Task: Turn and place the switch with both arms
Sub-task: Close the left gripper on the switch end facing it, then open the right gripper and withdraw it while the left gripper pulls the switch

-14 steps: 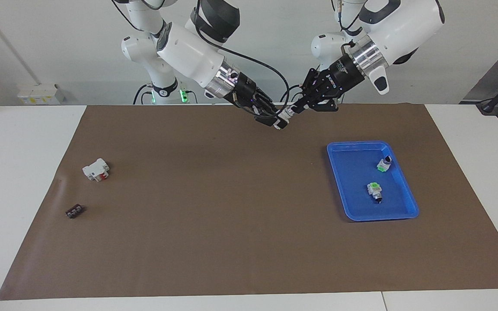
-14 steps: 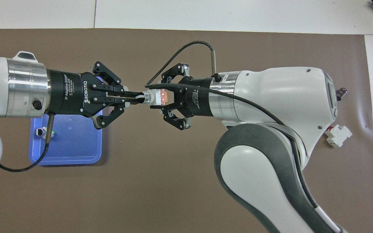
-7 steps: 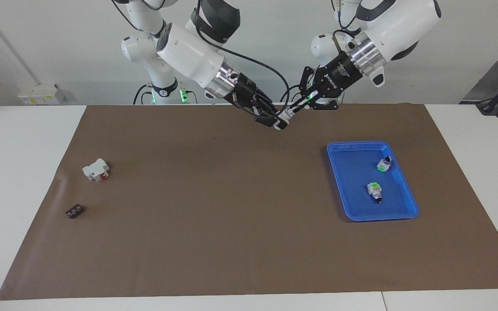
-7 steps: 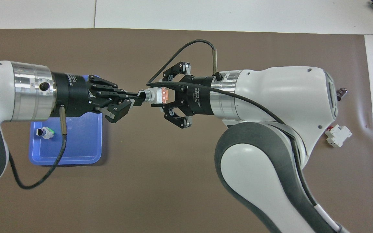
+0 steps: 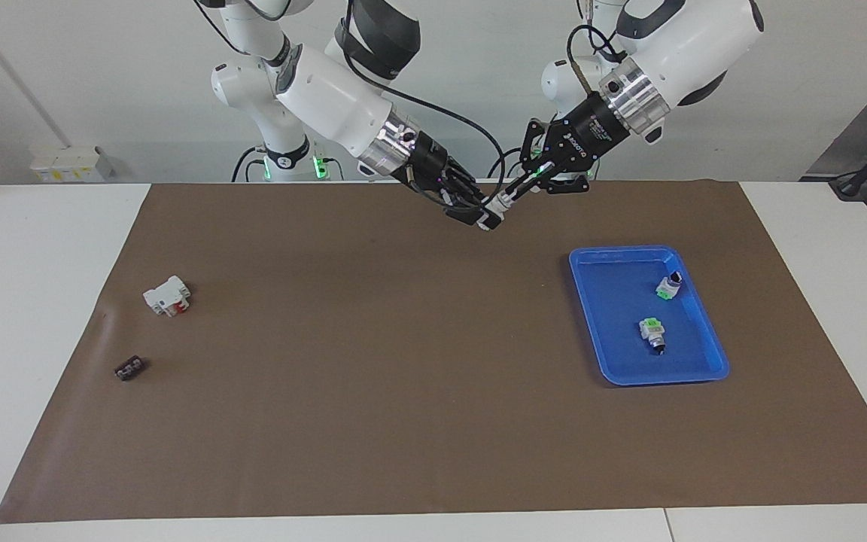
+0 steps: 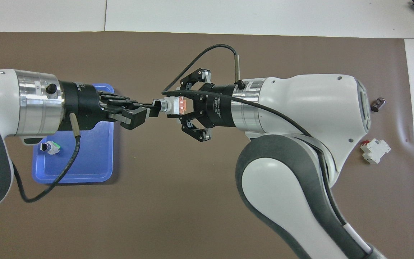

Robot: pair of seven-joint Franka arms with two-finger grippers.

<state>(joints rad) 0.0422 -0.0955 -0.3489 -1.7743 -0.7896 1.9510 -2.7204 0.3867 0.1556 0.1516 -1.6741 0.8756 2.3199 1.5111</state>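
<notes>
The switch (image 6: 171,106) (image 5: 495,209) hangs in the air between both arms, its white body level and its orange side up. My right gripper (image 6: 180,107) (image 5: 482,217) is shut on the white body. Facing it, my left gripper (image 6: 155,109) (image 5: 509,197) is shut on the switch's silvery cylindrical end. Both hands hover over the brown mat near the robots' edge, about midway along the table.
A blue tray (image 5: 614,263) (image 6: 95,162) with two more switches (image 5: 669,285) (image 5: 652,331) lies toward the left arm's end. A white-and-red block (image 5: 168,296) (image 6: 375,151) and a small black piece (image 5: 130,368) (image 6: 377,104) lie toward the right arm's end.
The left wrist has rolled about its own axis while shut on the switch's end. The right gripper has stayed put; the orange side still faces up.
</notes>
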